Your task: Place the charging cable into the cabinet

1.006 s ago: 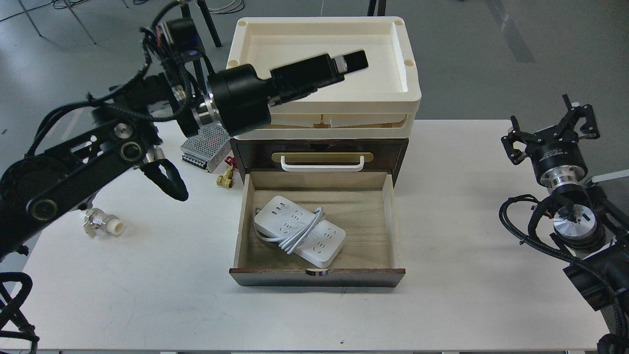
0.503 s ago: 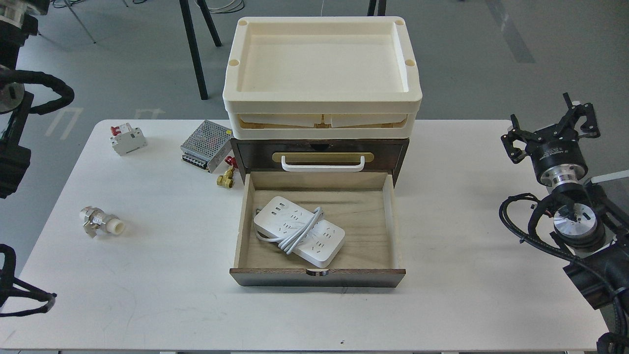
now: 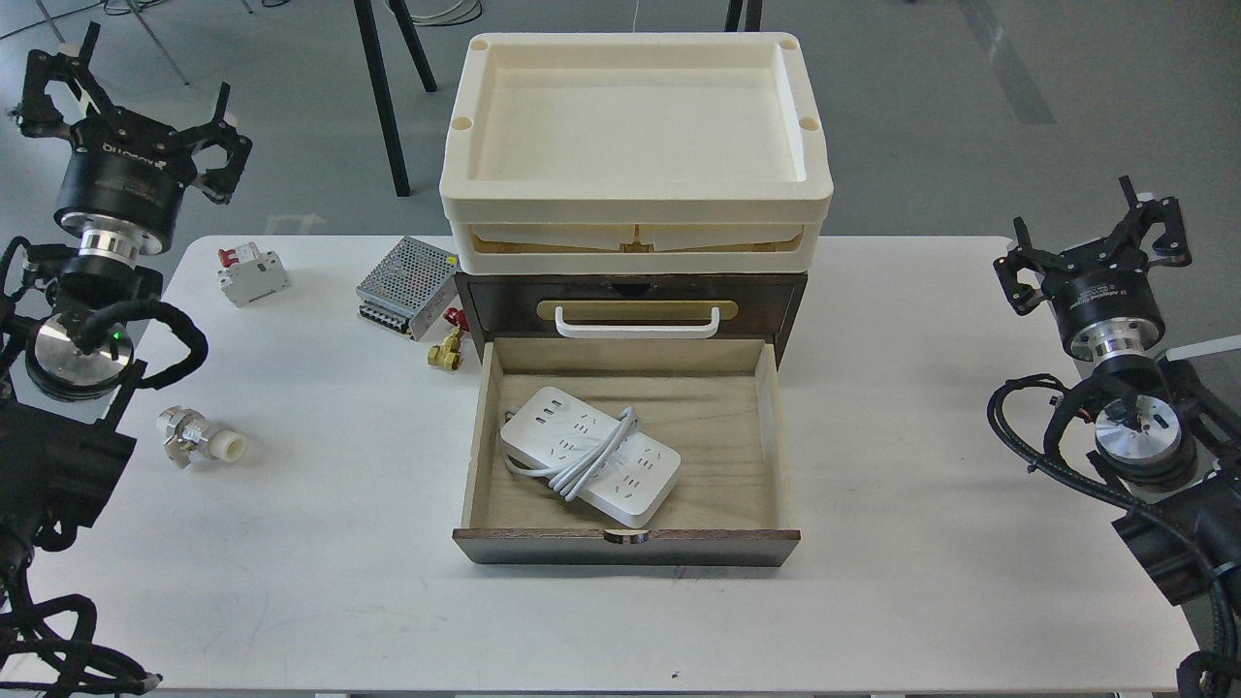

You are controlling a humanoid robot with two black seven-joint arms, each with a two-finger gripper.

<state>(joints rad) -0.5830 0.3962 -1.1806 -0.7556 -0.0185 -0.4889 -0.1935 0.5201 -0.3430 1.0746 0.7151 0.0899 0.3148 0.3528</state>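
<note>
Charging cable [image 3: 589,456] inside open cabinet [image 3: 628,538] drawer; left end effector [image 3: 126,107] and right end effector [image 3: 1094,242] both spread, empty.

Both arms matte black: silver wrist rings, looped black sleeved cables, pale lettering on left gripper [image 3: 126,102] and right gripper [image 3: 1094,247] housings.

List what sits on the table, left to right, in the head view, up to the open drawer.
Valve fitting → circuit breaker → perforated power-supply box → brass fitting → charging cable lying in the cabinet drawer.
</note>
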